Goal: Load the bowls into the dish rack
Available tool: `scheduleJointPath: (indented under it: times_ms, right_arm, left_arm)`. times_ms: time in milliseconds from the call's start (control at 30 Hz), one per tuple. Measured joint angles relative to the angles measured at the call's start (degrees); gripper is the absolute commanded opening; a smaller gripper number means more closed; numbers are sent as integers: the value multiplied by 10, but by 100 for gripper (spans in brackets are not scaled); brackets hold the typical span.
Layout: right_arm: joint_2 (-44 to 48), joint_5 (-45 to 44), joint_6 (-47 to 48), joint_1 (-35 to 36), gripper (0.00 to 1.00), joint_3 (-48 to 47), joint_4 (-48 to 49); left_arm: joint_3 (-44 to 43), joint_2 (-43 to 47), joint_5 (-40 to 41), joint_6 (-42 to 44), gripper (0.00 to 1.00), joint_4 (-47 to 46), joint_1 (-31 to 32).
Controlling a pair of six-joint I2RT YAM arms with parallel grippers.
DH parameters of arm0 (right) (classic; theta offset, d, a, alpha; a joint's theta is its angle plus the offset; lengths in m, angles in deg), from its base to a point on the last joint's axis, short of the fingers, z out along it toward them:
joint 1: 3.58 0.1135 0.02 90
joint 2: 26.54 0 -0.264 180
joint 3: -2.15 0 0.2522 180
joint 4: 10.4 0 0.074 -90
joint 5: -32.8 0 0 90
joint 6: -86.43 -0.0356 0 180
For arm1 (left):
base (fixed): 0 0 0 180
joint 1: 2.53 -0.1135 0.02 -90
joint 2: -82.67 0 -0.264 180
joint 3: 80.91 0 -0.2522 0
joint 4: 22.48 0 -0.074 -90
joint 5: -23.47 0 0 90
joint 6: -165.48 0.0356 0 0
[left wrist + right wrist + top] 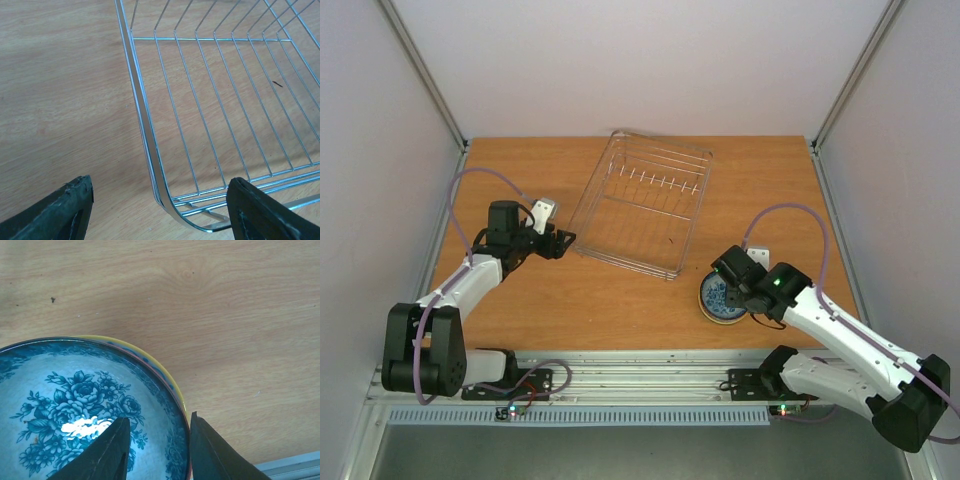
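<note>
A stack of bowls (719, 297) sits on the wooden table near the front right. The top one is blue-and-white with a flower pattern (75, 390), and a yellow-rimmed bowl (150, 359) lies under it. My right gripper (159, 419) straddles the top bowl's rim, one finger inside and one outside, with the jaws apart; it also shows in the top view (738, 288). The dish rack (640, 205) stands empty at the table's middle back. My left gripper (161, 182) is open and empty over the rack's near left corner (150, 150); it also shows in the top view (556, 243).
White walls enclose the table on three sides. A metal rail (650, 375) runs along the front edge by the arm bases. Bare wood lies left of the rack (60, 90) and beyond the bowls (225, 300).
</note>
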Motion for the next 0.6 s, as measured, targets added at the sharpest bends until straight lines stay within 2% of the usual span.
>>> scheduleJointPath:
  times_ms: [367, 600]
  right_arm:
    - [-31, -18, 5, -3, 34, -1, 4]
    - [-49, -39, 28, -7, 29, -24, 7]
  left_arm:
    - [0, 0, -3, 0, 74, 0, 0]
    - [0, 0, -3, 0, 74, 0, 0]
